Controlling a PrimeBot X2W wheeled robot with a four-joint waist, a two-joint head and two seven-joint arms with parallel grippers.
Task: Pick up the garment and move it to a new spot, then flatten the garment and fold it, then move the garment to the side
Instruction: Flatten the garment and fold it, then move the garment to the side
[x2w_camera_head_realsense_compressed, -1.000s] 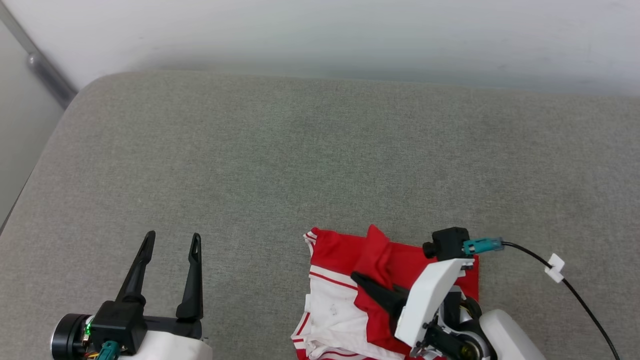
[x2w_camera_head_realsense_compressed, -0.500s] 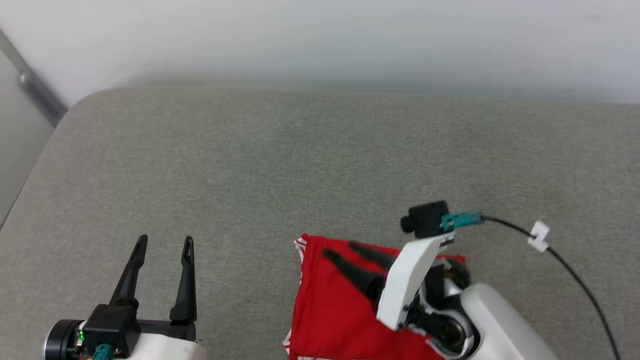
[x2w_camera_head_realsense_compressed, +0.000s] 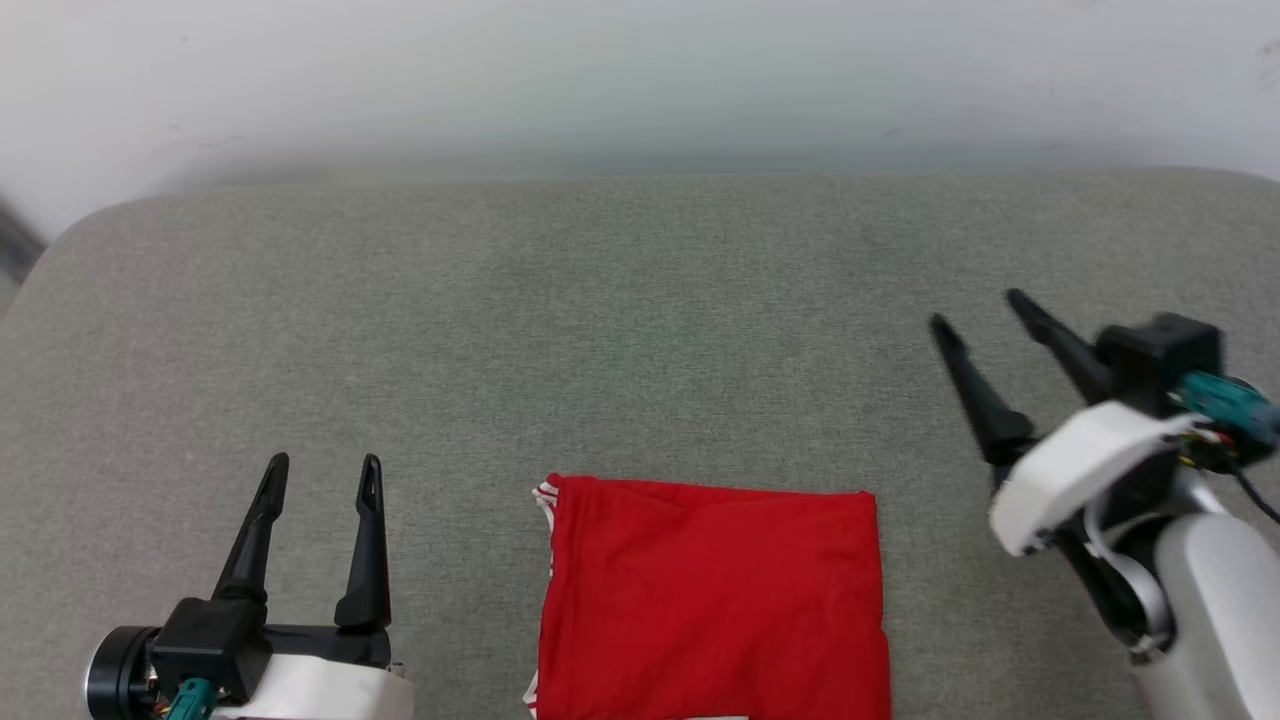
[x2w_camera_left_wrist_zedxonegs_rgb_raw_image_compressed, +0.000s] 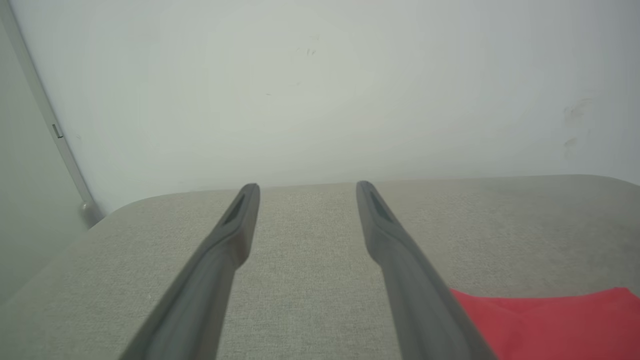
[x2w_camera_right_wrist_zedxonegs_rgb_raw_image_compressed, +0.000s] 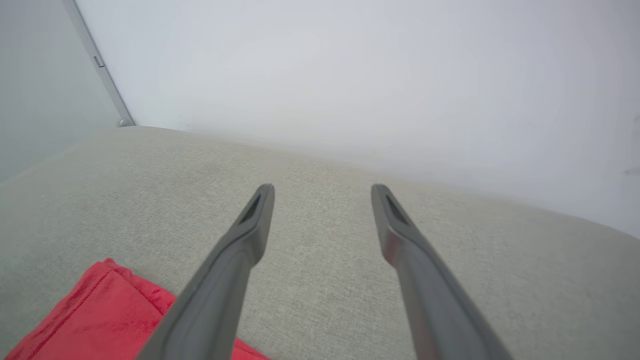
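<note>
Neatly folded garment (x2w_camera_head_realsense_compressed: 712, 598), flat on grey cushion (x2w_camera_head_realsense_compressed: 600, 330)

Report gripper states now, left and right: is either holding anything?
Left gripper: jaws open, holding nothing.
Right gripper: jaws open, holding nothing; the garment lies apart from it.

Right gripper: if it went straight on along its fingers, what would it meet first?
Probably the bare grey cushion, else the white wall behind it; depth is unclear. The open right gripper points past the garment, which lies off to its side.
</note>
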